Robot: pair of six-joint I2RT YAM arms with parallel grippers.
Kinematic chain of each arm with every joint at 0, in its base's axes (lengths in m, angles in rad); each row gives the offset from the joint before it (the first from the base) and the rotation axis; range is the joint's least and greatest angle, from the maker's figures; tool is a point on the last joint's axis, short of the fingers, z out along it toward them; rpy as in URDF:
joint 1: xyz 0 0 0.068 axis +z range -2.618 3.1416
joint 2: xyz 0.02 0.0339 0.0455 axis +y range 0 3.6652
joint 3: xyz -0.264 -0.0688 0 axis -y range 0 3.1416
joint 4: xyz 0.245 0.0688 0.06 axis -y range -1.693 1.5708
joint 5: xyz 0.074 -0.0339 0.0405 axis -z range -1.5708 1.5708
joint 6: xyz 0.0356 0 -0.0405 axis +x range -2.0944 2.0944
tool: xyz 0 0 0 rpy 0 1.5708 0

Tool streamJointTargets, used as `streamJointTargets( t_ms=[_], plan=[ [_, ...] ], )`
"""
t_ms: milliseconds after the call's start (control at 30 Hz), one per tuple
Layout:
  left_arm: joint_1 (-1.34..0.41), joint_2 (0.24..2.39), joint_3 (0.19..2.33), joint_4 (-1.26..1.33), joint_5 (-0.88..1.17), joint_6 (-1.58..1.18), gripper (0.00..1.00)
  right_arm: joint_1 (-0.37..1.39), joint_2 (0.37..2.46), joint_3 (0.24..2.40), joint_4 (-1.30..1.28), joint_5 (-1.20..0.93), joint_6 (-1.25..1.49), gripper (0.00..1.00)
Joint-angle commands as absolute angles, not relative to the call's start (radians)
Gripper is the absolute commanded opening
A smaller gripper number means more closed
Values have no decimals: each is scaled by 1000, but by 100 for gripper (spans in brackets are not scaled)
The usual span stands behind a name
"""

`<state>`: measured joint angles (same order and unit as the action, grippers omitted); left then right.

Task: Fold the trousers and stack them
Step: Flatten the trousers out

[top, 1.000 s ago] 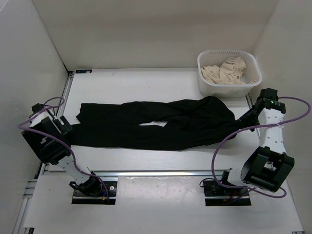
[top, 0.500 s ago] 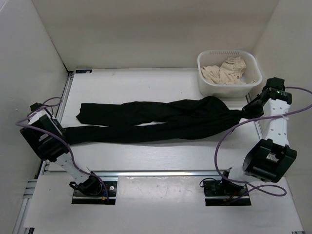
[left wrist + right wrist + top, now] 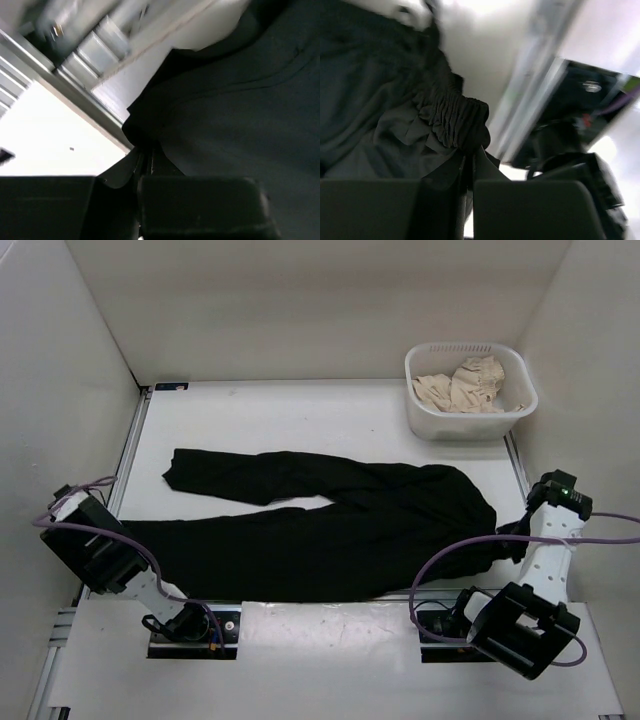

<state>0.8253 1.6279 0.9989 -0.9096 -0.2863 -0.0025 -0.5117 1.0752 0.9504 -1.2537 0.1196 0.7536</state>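
My left claw [image 3: 145, 156] is pinched fully closed on the very edge of one leg end of the plain black trousers [image 3: 330, 530], which are made of soft matte fabric. My right claw [image 3: 468, 161] is clamped just as tightly, with the gathered elastic waistband bunched at its fingertips. The garment lies spread on the flat white table [image 3: 300, 420] between my two claws. The leg I hold runs straight from my left claw toward my right. The other leg angles away and ends out beyond my left claw, free of any grip.

I judge this cloth to be light and completely limp. It will sag and trail wherever I am not holding it, and it will crease rather than keep a shape. It looks matte, not slick, so a firm pinch should hold, and nothing about it seems breakable. The thicker edges look like the best places to grip: the hem at one end and the elastic waist at the other. The loose leg will probably need gathering in.

By my count there is one pair of trousers with two legs. Far past my right claw there is one white rounded plastic basket [image 3: 470, 390] holding crumpled beige cloth [image 3: 462, 385]. I cannot tell how many pieces of cloth are in it.
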Motion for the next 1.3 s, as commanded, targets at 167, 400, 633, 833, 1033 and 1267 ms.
streamJointTargets(
  t_ms=[167, 400, 633, 833, 1033, 1267],
  plan=[
    [879, 1683, 985, -882, -407, 0, 14, -535, 1065, 864, -1249, 304, 811, 0],
    [839, 1721, 1144, -998, -252, 0, 14, -535, 1179, 981, -1091, 82, 739, 0],
    [626, 1879, 1719, -1316, 60, 0, 14, -535, 1566, 1771, -1115, -78, 730, 0],
    [532, 1937, 2025, -1316, -77, 0, 14, -535, 1611, 2024, -1204, -98, 730, 0],
    [586, 1876, 1817, -1272, -188, 0, 14, -629, 1370, 1542, -1190, -59, 730, 0],
    [657, 1844, 1498, -1174, -265, 0, 14, -629, 1269, 1143, -1190, 79, 710, 0]
  ],
)
